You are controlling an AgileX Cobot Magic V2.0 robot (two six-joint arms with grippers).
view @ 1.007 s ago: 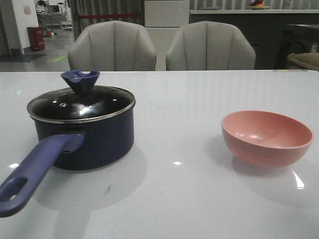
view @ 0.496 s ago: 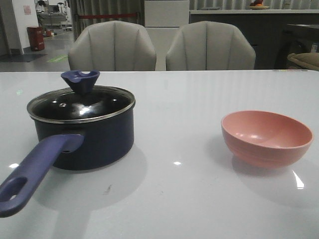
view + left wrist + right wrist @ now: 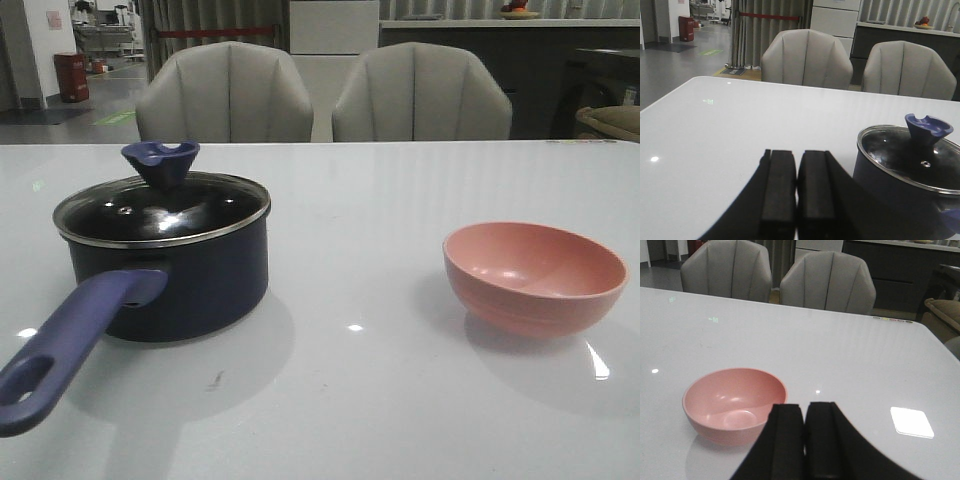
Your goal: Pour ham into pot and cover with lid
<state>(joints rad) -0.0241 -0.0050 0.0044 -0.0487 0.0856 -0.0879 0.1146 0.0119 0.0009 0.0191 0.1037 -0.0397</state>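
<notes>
The dark navy pot (image 3: 190,280) stands on the left of the white table (image 3: 360,390), its purple-blue handle (image 3: 70,345) pointing toward the near left corner. The glass lid (image 3: 160,212) with the blue knob (image 3: 161,162) sits on the pot. No ham shows; the pot's inside is hidden under the lid. The pink bowl (image 3: 535,275) on the right looks empty (image 3: 735,402). My left gripper (image 3: 797,152) is shut on nothing, just beside the pot (image 3: 900,200) and lid (image 3: 912,157). My right gripper (image 3: 805,405) is shut on nothing, near the bowl. Neither gripper shows in the front view.
Two grey chairs (image 3: 225,92) (image 3: 420,92) stand behind the table's far edge. A dark counter (image 3: 500,40) runs along the back right.
</notes>
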